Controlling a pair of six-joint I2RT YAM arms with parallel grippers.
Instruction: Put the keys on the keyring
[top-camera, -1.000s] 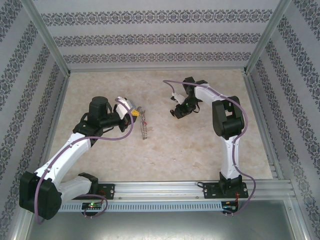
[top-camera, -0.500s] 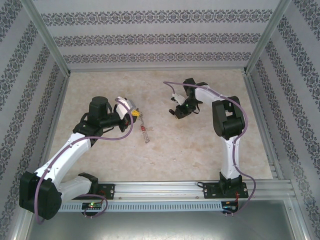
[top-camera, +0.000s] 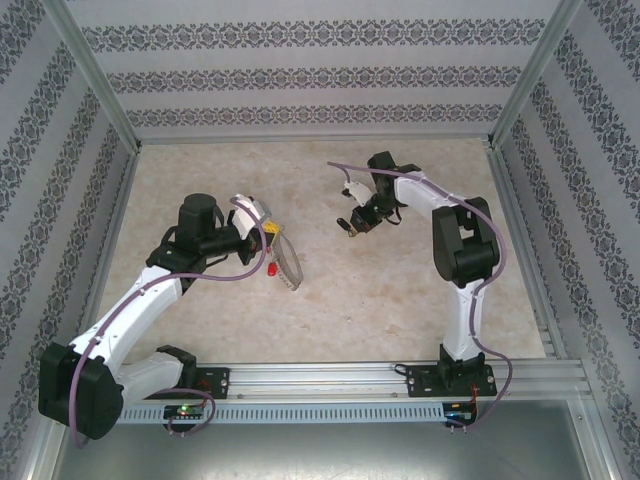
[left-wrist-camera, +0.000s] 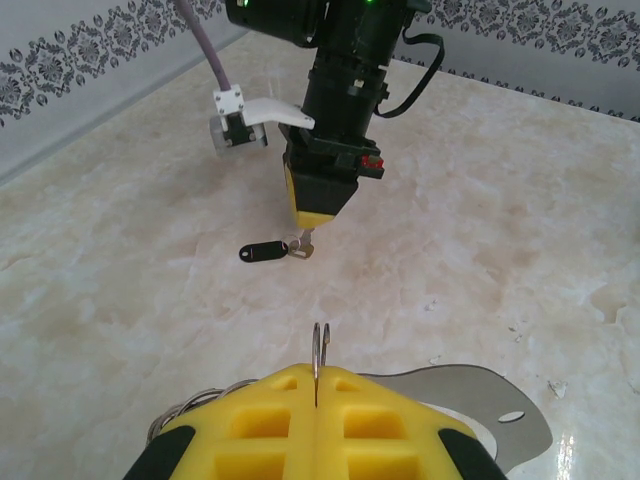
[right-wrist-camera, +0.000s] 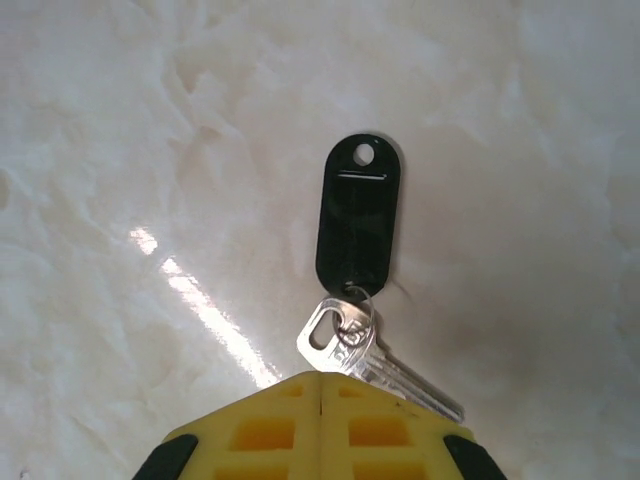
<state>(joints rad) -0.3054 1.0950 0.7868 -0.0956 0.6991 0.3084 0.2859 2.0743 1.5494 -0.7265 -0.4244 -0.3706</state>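
Your bench (top-camera: 400, 300), a pale marbled slab walled in by patterned panels (top-camera: 320, 75), carries both arms. The left arm (top-camera: 140, 300) reaches in from the near left corner toward the middle. The right arm (top-camera: 460, 250) rises from the near right and bends over toward the far middle. Their ends face each other, well apart, across bare bench.

The left fingers (top-camera: 268, 231) are closed tight on the keyring (top-camera: 287, 262). From above, you see the thin wire loop slanting away from them toward the near right, with a red tag (top-camera: 271, 270) at its near-left rim. In the left wrist view the yellow tips meet with no gap, and the wire (left-wrist-camera: 318, 348) stands up on edge out of the seam. More wire coils show to the left of the tips, and a flat grey piece (left-wrist-camera: 500, 405) with a small hole sits to the right.

The right fingers (right-wrist-camera: 320, 395) are pressed together just above a silver key (right-wrist-camera: 390, 372). A small split ring (right-wrist-camera: 355, 318) through the key's head joins it to a black tag (right-wrist-camera: 358, 215), an oblong with a hole at its far end that sticks out beyond the fingertips. From the left wrist camera you see that tag jutting sideways under the right fingers. It rests on the bench.
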